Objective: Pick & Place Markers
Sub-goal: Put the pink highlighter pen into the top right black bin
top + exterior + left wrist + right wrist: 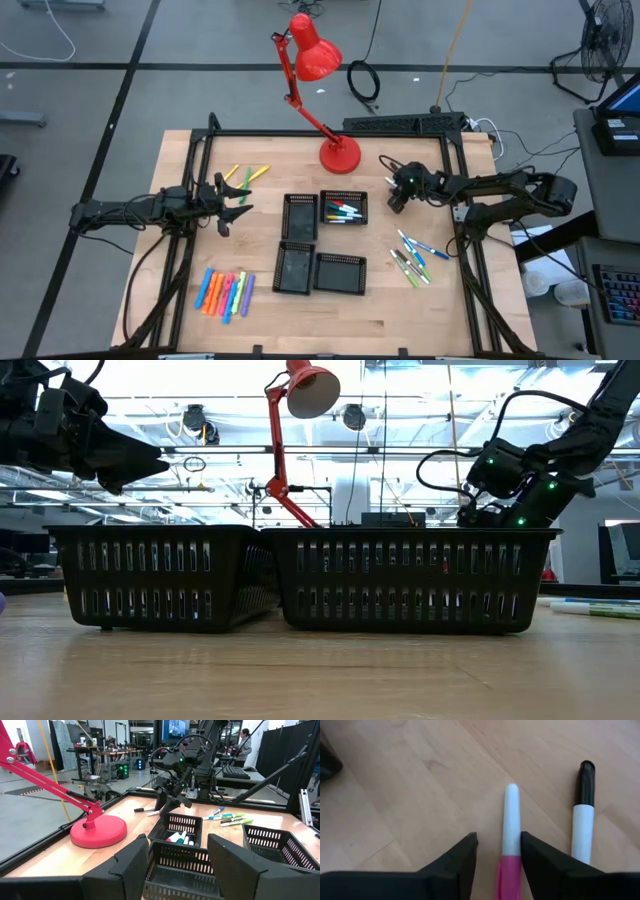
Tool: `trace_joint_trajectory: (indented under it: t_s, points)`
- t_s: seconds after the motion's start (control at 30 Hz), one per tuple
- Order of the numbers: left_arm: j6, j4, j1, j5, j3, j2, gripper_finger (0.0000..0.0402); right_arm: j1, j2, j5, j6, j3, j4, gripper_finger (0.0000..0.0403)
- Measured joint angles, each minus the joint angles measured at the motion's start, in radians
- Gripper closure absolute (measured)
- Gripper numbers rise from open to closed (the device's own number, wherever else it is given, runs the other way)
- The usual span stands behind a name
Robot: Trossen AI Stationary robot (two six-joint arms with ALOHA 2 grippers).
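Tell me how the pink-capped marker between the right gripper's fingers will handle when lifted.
Pink-capped marker: a straight, smooth round barrel, so probably stiff and apt to roll or slip. It looks slim, likely light. The right gripper straddles it lengthwise, so it may pivot if pinched off-centre.

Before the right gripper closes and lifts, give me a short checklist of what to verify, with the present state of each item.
1. The pink-capped marker lies between the fingers of the right gripper: ok.
2. Right gripper is open, with a gap on both sides of the marker: ok.
3. The black-capped marker beside it lies outside the fingers: ok.
4. Marker already lifted off the table: not ok, it lies flat on the wood.
5. Tray with markers has room for one more: ok.
6. Left gripper waits open over the table's left side, away from that tray: ok.
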Motion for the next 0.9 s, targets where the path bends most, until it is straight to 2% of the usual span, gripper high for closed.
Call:
trace_joint_trajectory:
  t_s: [0.47,0.77,0.9]
  points:
    - [0.0,0.0,0.0,0.0,0.0,0.0,0.0192,0.0,0.001,-0.014,-0.091,-0.001,-0.054,0.0375]
    - [0.0,0.0,0.0,0.0,0.0,0.0,0.0192,0.0,0.002,-0.013,-0.09,-0.002,-0.053,0.0363]
    - [0.0,0.0,0.0,0.0,0.0,0.0,0.0192,0.0,0.002,-0.012,-0.091,-0.002,-0.05,0.0372]
